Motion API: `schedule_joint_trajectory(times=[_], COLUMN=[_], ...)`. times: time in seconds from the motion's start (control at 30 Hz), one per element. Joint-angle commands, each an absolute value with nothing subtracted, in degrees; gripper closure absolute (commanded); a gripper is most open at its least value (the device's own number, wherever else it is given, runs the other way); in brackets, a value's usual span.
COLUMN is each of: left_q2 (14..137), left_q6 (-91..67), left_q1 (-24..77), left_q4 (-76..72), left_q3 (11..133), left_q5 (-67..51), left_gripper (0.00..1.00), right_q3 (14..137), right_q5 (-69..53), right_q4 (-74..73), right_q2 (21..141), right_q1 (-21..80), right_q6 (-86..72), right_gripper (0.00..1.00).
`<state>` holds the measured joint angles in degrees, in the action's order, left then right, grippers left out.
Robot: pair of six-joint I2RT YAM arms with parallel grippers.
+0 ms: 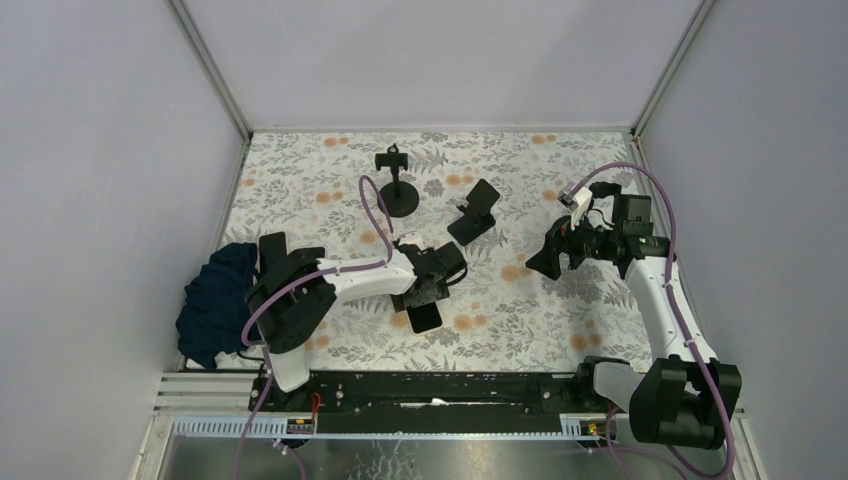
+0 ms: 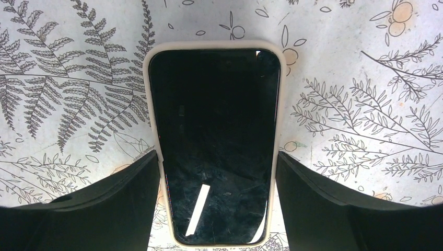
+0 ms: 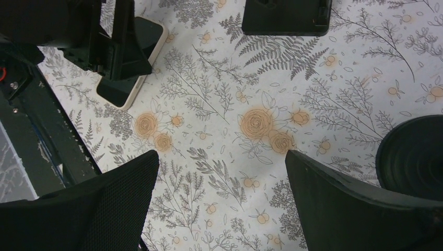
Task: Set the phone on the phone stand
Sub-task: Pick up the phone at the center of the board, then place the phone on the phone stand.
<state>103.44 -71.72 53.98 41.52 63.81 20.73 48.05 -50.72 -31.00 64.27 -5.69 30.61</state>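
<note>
We judge the step in hand to be the grasp; the black-screened phone in a cream case [image 2: 214, 115] lies flat, screen up, on the bench [image 1: 300, 170], in front of the left arm; the left claw [image 2: 217, 157] straddles it, one black finger at each long edge, and we cannot tell whether they press the case or merely flank it. The right claw [image 3: 222, 154] hangs with its jaws wide apart, holding nothing. Next we would need a firm pinch, a level lift, then a carry to the black folding phone stand with a tilted back plate [image 1: 475, 212], well apart from the phone; a black round-based post with a clamp head [image 1: 397, 185] stands near it. The bench wears a cloth printed with grey ferns and orange roses; plain white walls close three sides; a dark blue crumpled cloth [image 1: 215, 300] sits at the left edge.
</note>
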Motion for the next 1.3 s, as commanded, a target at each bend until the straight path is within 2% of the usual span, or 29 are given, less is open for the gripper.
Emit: schedule_joint_trajectory(times=[0.0,0.13,0.33,0.57,0.73,0.87,1.13,1.27], left_q2=[105.53,102.13,96.68,90.47,87.91,87.53,90.36,91.28], left_q6=[-70.11,-64.04,-53.89,-43.94,-37.11,-32.26,-28.04,-27.71], left_q1=[54.23,54.31,54.74,55.96,57.28,59.03,63.1,64.19], left_q4=[35.99,33.04,25.71,11.32,-1.55,-7.88,-8.71,-8.43], left_q3=[61.35,62.27,62.17,58.3,54.8,53.94,57.82,59.09], left_q5=[19.33,20.09,19.43,16.88,13.31,12.69,13.96,14.74], left_gripper=[0.36,0.49,0.62,0.73,0.78,0.8,0.82,0.82], right_q3=[48.56,47.45,45.14,43.73,43.07,43.25,44.19,44.3], right_q5=[-55.25,-62.92,-68.88,-70.01,-66.84,-66.78,-67.12,-67.03], right_q4=[-31.41,-29.22,-21.37,-15.25,-12.85,-11.85,-11.92,-12.08], right_q2=[64.06,64.71,67.99,72.02,73.13,75.28,78.5,79.5], right_q1=[-5.71,-5.71,-5.47,-3.68,-0.88,1.41,3.88,4.8], right_q6=[29.92,24.7,13.24,3.73,0.38,-2.96,-5.07,-5.36], right_gripper=[0.0,0.0,0.0,0.1,0.14,0.2,0.26,0.37])
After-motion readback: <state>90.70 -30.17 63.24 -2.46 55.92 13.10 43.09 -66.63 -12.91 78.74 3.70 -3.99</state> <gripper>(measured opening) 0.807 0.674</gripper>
